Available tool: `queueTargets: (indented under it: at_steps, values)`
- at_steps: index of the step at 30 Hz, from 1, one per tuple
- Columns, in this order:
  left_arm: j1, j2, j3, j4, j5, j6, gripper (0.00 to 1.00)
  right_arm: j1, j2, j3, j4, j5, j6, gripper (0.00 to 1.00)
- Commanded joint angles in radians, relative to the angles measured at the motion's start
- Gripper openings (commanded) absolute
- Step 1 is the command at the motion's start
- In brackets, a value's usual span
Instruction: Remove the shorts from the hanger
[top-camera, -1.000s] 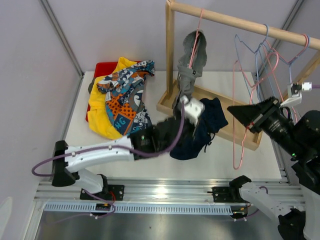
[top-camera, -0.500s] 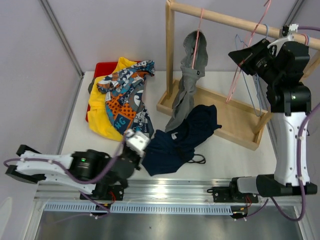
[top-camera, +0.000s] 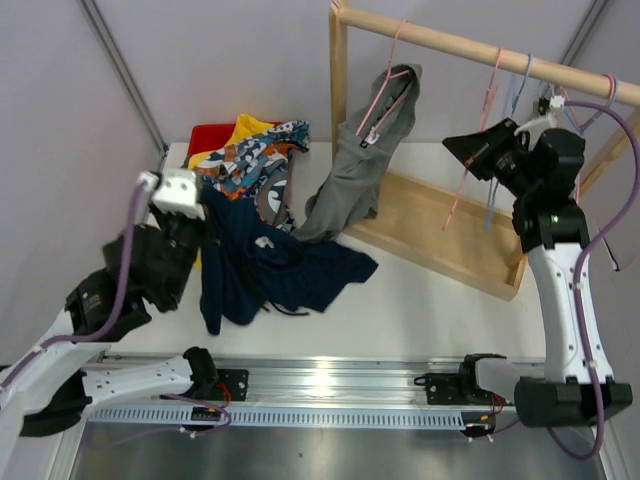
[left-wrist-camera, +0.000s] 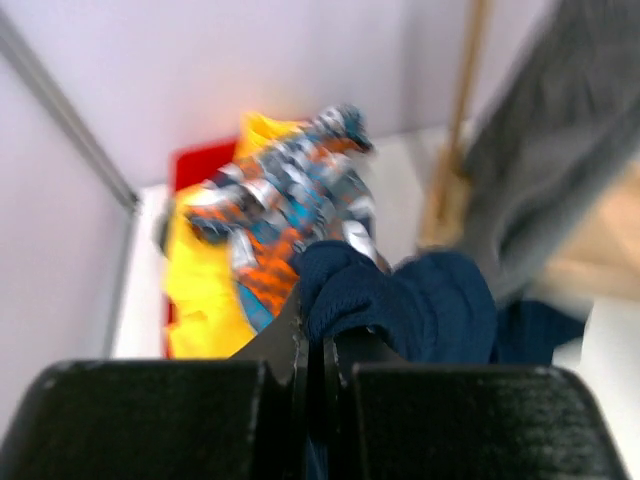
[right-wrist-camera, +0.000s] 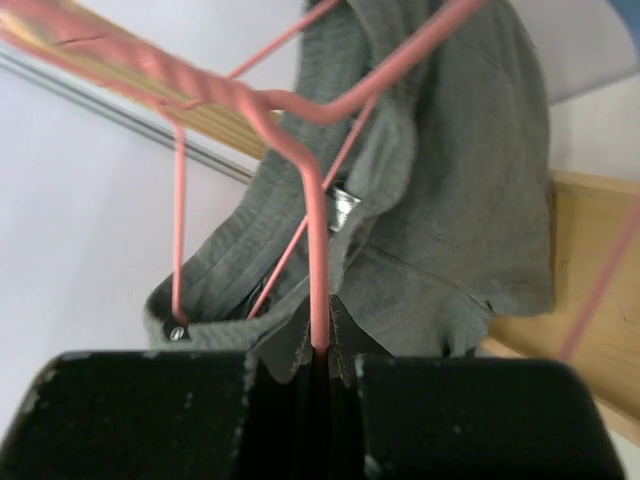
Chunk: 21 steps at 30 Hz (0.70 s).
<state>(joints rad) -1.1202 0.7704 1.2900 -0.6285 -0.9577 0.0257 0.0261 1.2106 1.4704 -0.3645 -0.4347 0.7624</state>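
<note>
One pair, the grey shorts (top-camera: 355, 175), is hanging from the rail (top-camera: 450, 40) while the left gripper (left-wrist-camera: 318, 338) is pinching the navy shorts (top-camera: 290, 270) near the pile (top-camera: 245, 150) and the right gripper (right-wrist-camera: 318, 352) is clamping a pink hanger (right-wrist-camera: 314, 250).

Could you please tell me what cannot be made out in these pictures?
Top view: the left fingers, hidden under the white wrist camera, so their grip on the navy blue fabric shorts is unseen there.
Left wrist view: the grey fabric shorts, smeared by blur.
Top view: the red flat object, mostly covered by the bright yellow fabric shorts.
</note>
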Motion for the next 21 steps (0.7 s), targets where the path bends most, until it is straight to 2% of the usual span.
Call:
queueTargets:
  at_steps: [1,3,4,6,7,8,10,14,15,18,19,20,21]
  values:
    - [0.187,0.09,0.202,0.205,0.141,0.2,0.0,0.003,-0.121,-0.113,-0.059,-0.042,0.009,0.0]
    - [0.278,0.185,0.259,0.237,0.238,0.232,0.0,0.005,-0.152,-0.149,-0.065,-0.042,0.006,0.0]
    - [0.392,0.217,0.282,0.256,0.281,0.227,0.0,0.003,-0.164,-0.177,-0.076,-0.044,-0.001,0.0]
    - [0.514,0.318,0.392,0.247,0.418,0.168,0.0,0.003,-0.201,-0.203,-0.103,-0.041,-0.009,0.01]
    - [0.624,0.357,0.425,0.24,0.457,0.122,0.0,0.001,-0.213,-0.228,-0.111,-0.044,-0.017,0.06]
    - [0.669,0.398,0.524,0.234,0.49,0.097,0.0,0.003,-0.238,-0.239,-0.116,-0.045,-0.021,0.11]
    - [0.77,0.528,0.59,0.231,0.56,0.065,0.0,0.003,-0.258,-0.254,-0.146,-0.045,-0.041,0.21]
    - [0.875,0.791,0.86,0.175,0.643,0.007,0.0,0.003,-0.31,-0.289,-0.183,-0.038,-0.069,0.33]
    - [0.895,0.905,0.996,0.155,0.675,-0.015,0.0,0.003,-0.325,-0.292,-0.198,-0.033,-0.075,0.35]
    - [0.924,1.077,1.086,0.142,0.717,-0.072,0.0,0.001,-0.348,-0.288,-0.226,-0.038,-0.095,0.55]
    - [0.927,1.107,1.083,0.151,0.717,-0.081,0.02,0.003,-0.355,-0.285,-0.229,-0.047,-0.098,0.67]
    - [0.93,1.133,1.08,0.165,0.724,-0.089,0.07,0.005,-0.361,-0.279,-0.232,-0.056,-0.1,0.73]
    - [0.935,1.159,1.072,0.162,0.731,-0.101,0.43,0.005,-0.365,-0.257,-0.235,-0.079,-0.1,0.77]
